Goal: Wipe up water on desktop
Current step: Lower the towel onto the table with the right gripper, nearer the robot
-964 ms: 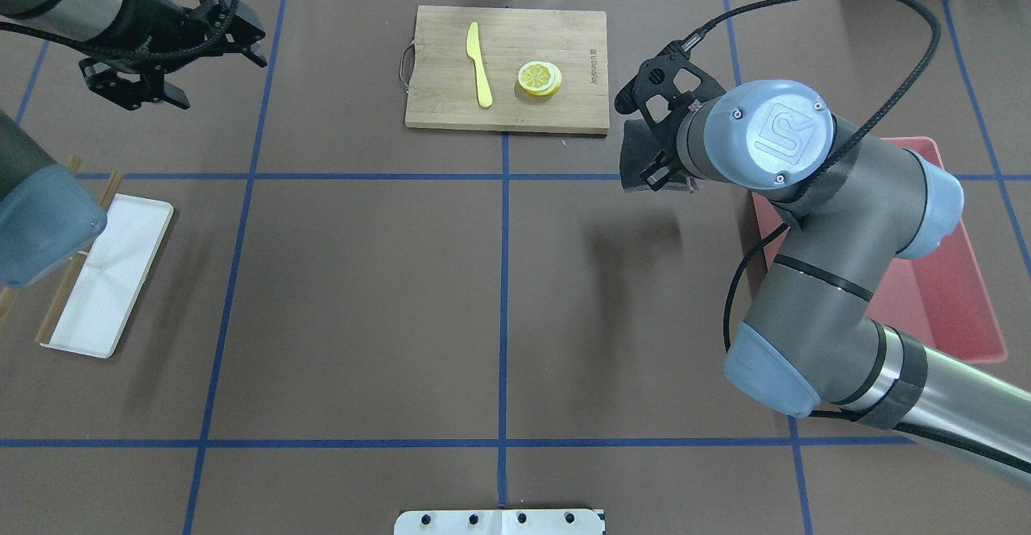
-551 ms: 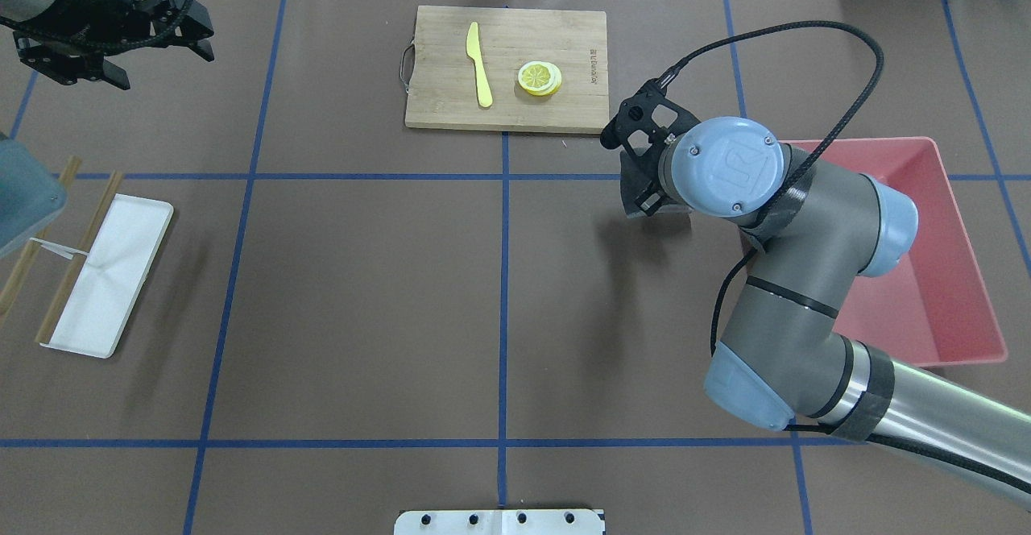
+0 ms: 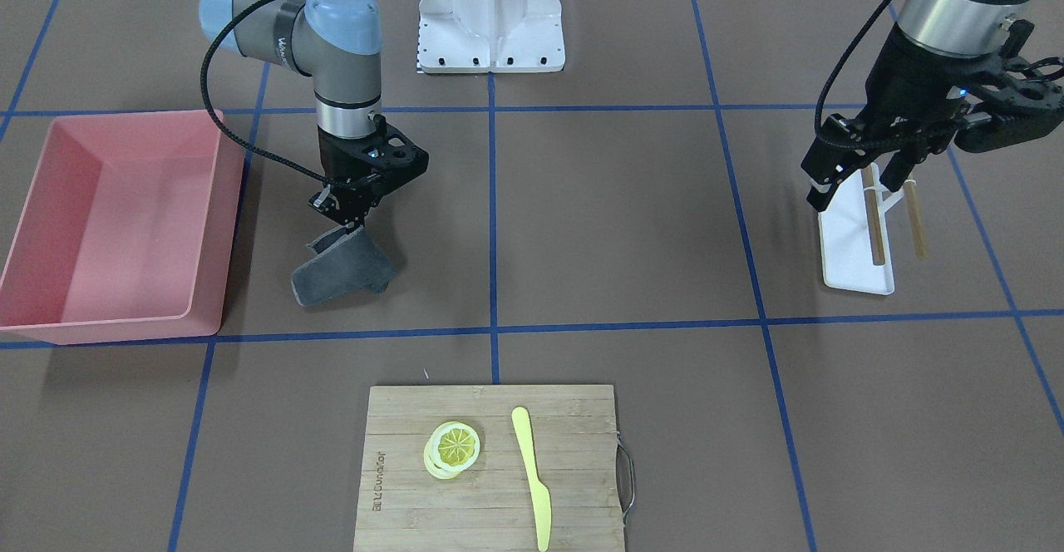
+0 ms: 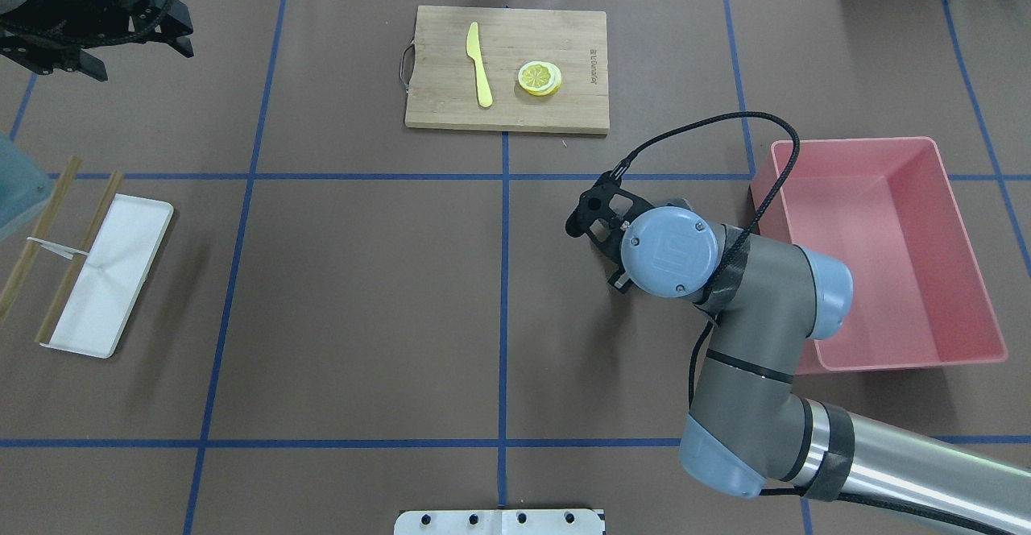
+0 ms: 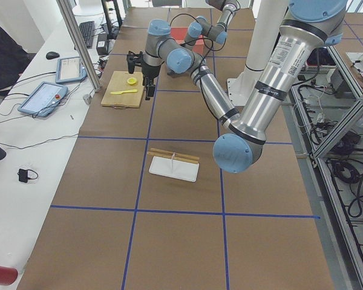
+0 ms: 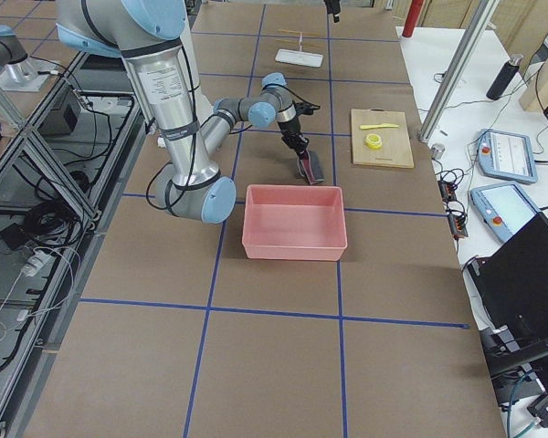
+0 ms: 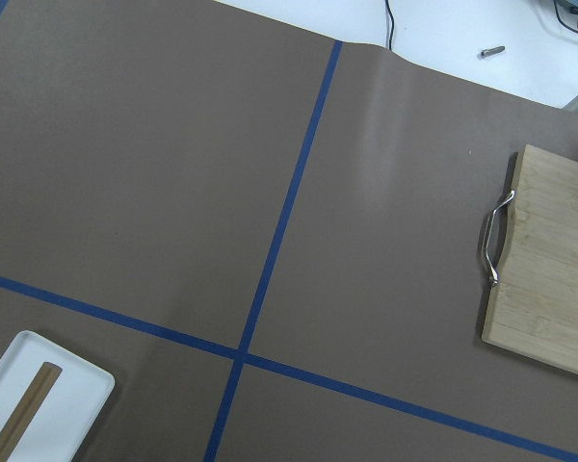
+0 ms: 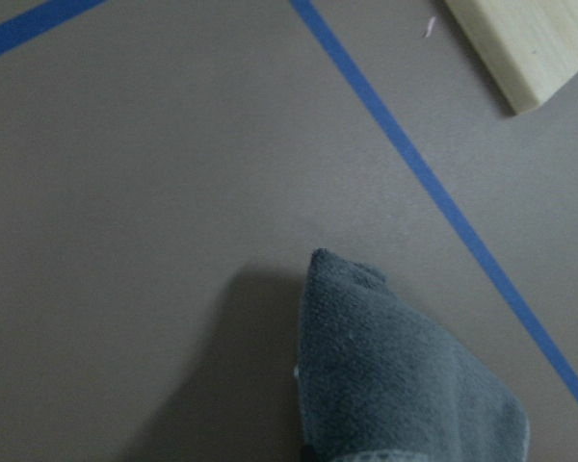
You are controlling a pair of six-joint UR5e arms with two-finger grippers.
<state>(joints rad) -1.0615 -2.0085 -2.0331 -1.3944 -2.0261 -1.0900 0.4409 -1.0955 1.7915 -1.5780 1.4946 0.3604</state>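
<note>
My right gripper (image 3: 343, 218) is shut on the upper end of a dark grey cloth (image 3: 341, 273). The cloth hangs down onto the brown desktop (image 3: 615, 219), and its lower end appears to rest on the surface beside the pink bin. The right wrist view shows the cloth (image 8: 395, 375) just in front of a blue tape line. From overhead the right gripper (image 4: 600, 229) is mostly hidden under its own wrist. My left gripper (image 4: 137, 58) hovers open and holding nothing over the far left of the desktop (image 4: 362, 293). I cannot make out any water.
A pink bin (image 4: 958, 350) stands right of the cloth. At the far middle, a bamboo cutting board (image 4: 451, 108) carries a yellow knife (image 4: 480, 64) and lemon slices (image 4: 540, 77). A white tray (image 4: 121, 277) with chopsticks lies at the left.
My right arm has swung toward the robot and slightly left, bringing the cloth down from beside the cutting board toward the desktop. My left gripper has drawn back to the far left.
</note>
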